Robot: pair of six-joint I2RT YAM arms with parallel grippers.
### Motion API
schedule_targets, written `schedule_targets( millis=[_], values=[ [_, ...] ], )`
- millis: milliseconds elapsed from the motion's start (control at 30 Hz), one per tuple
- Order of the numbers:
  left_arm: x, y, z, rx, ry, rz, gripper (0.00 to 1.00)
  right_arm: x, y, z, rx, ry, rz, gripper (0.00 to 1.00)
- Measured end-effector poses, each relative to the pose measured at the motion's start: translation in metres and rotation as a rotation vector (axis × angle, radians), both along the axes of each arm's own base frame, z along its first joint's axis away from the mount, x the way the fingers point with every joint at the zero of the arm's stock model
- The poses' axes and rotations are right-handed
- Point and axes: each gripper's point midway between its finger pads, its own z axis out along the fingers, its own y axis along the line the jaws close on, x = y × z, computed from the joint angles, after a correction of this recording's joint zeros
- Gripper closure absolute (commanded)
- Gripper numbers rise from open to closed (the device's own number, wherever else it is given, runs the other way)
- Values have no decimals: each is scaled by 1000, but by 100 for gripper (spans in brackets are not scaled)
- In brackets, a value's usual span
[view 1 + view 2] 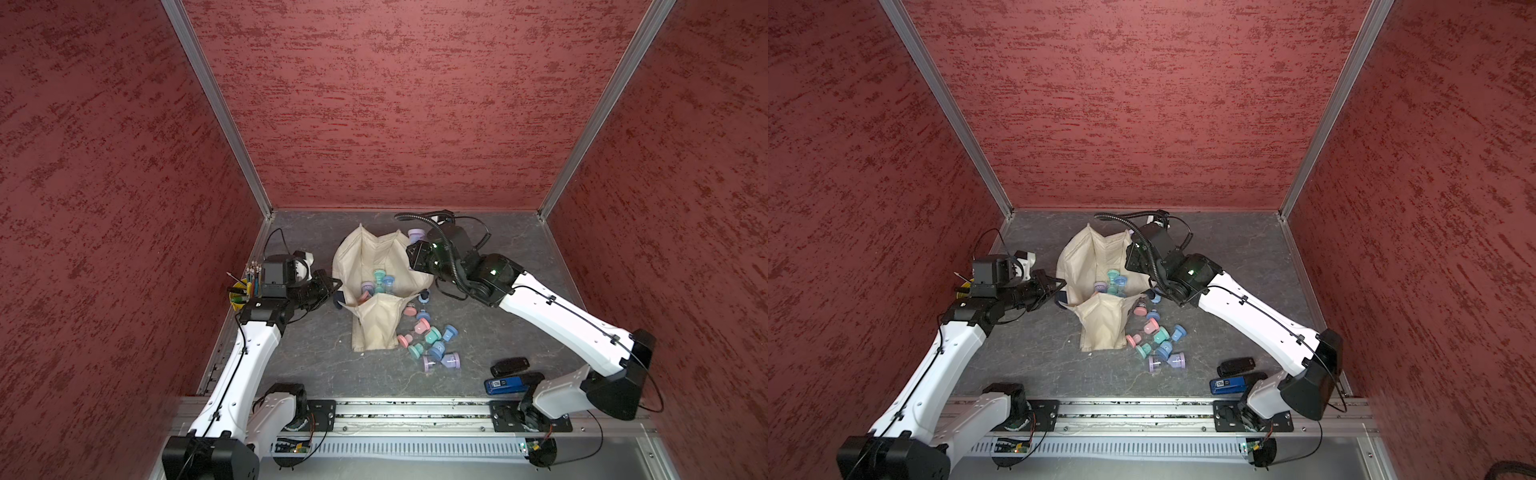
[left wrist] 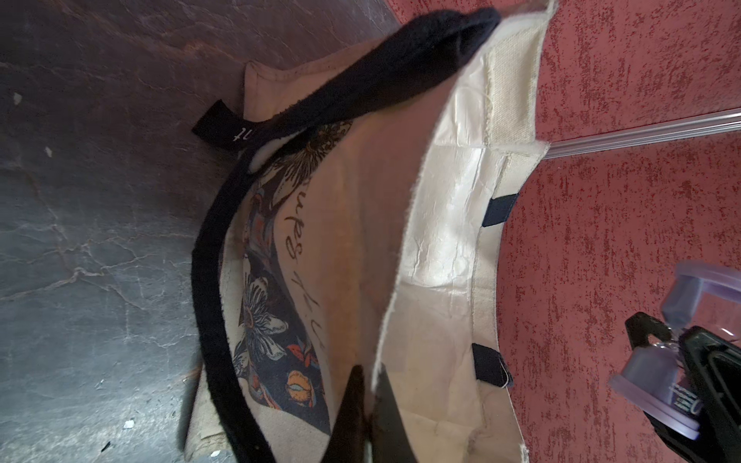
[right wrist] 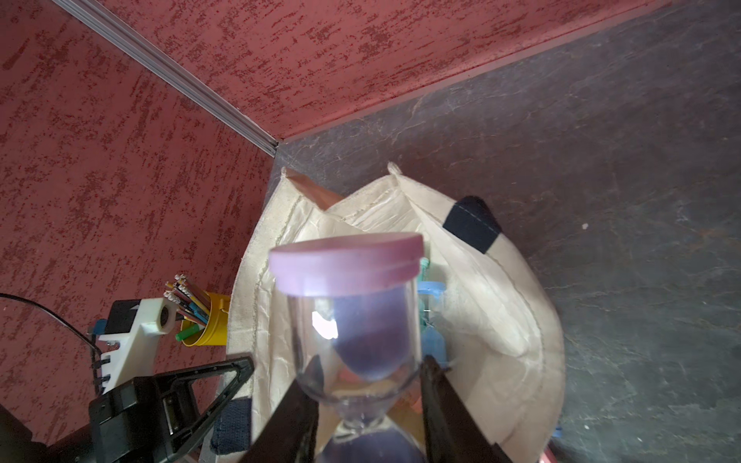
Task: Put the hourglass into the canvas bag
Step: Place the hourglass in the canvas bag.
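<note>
Purple hourglass (image 3: 353,312) gripped at neck by right end effector (image 3: 365,405), near rim of open canvas bag (image 3: 501,320); rim pinched by left end effector (image 2: 371,405).

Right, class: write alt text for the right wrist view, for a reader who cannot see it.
The right hand grips a clear glass hourglass with lilac cap and purple sand at its narrow waist, with the open cream canvas bag behind it. A yellow pencil cup stands beside the bag.
</note>
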Motion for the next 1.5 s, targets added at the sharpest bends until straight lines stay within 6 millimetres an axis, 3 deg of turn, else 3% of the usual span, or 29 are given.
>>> schedule_targets(
  millis=[267, 667, 833, 1000, 1133, 1333, 1500],
  values=[
    [-1, -3, 0, 6, -1, -9, 100, -1, 16, -13, -29, 18, 33, 100],
    [-1, -3, -1, 10, -2, -11, 100, 9, 41, -6, -32, 2, 81, 100],
    [-1, -3, 0, 10, -3, -12, 100, 18, 56, -14, -49, 16, 102, 100],
    [-1, -3, 0, 13, -6, -15, 100, 25, 77, -36, -72, 56, 144, 100],
    [-1, -4, 1, 17, -9, -20, 100, 28, 89, -66, -117, 109, 175, 100],
    [-2, -4, 1, 21, -10, -24, 100, 25, 92, -106, -194, 187, 199, 100],
    [-2, -3, 1, 23, -8, -22, 100, 22, 92, -116, -208, 211, 210, 100]
  ],
)
